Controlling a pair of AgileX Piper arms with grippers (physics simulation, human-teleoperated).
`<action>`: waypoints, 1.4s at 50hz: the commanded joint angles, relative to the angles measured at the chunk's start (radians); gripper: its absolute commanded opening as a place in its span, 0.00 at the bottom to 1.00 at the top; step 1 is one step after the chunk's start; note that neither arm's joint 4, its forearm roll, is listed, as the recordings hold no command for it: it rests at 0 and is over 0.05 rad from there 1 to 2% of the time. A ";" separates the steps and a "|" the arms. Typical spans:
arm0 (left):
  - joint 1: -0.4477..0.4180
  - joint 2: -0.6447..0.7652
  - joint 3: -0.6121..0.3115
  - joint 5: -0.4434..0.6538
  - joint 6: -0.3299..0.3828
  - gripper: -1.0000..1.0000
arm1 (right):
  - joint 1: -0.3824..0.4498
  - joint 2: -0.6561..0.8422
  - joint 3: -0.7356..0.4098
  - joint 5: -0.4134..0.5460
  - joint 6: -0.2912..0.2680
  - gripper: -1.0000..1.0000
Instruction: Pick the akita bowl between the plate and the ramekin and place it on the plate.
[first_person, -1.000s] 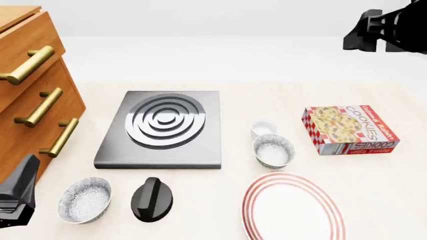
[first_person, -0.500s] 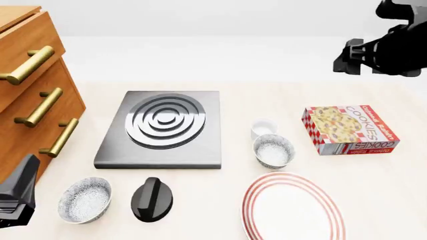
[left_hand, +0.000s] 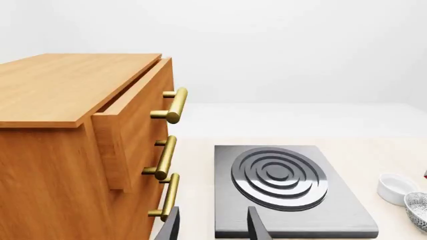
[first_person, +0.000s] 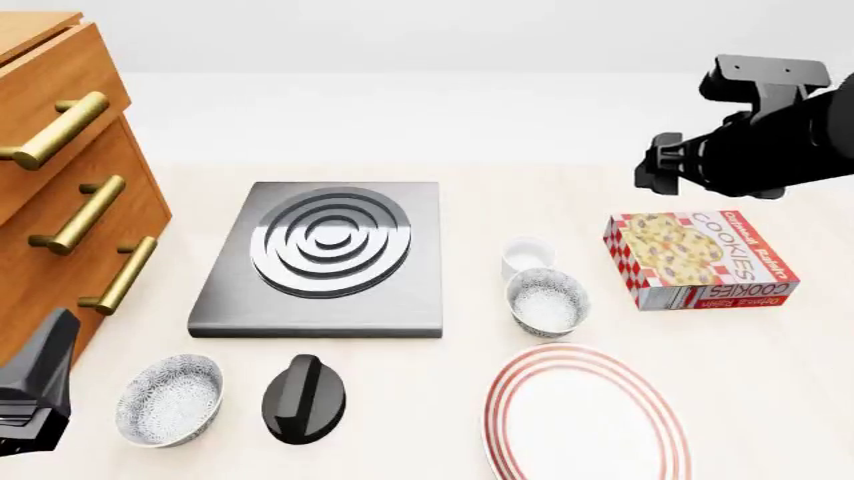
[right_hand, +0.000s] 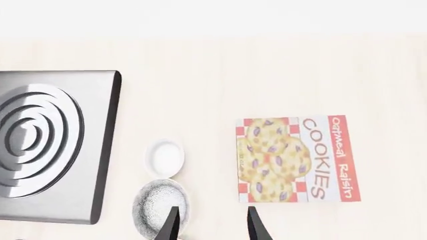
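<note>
Front view: your target akita bowl (first_person: 546, 302) sits between the ramekin (first_person: 526, 256) and the plate (first_person: 587, 417), touching or nearly touching the ramekin, a small gap to the plate. Right gripper (right_hand: 210, 226) is high above the table, fingers apart, nothing held; left gripper (left_hand: 213, 227) is also apart, parked low by the drawer unit (first_person: 60, 180). Risk: descending off-centre could clip the ramekin or cookie box (first_person: 703, 258), or you could go for the look-alike bowl (first_person: 170, 399) near the knob (first_person: 304, 398). Both bowls, ramekin and plate look empty.
</note>
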 joint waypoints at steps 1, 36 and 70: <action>0.000 0.000 0.000 0.000 0.000 1.00 | 0.017 0.050 0.058 -0.079 0.012 1.00; 0.000 0.000 0.000 0.000 0.000 1.00 | 0.034 0.086 0.146 -0.182 0.016 1.00; 0.000 0.000 0.000 0.000 0.000 1.00 | 0.112 0.145 0.180 -0.258 0.166 1.00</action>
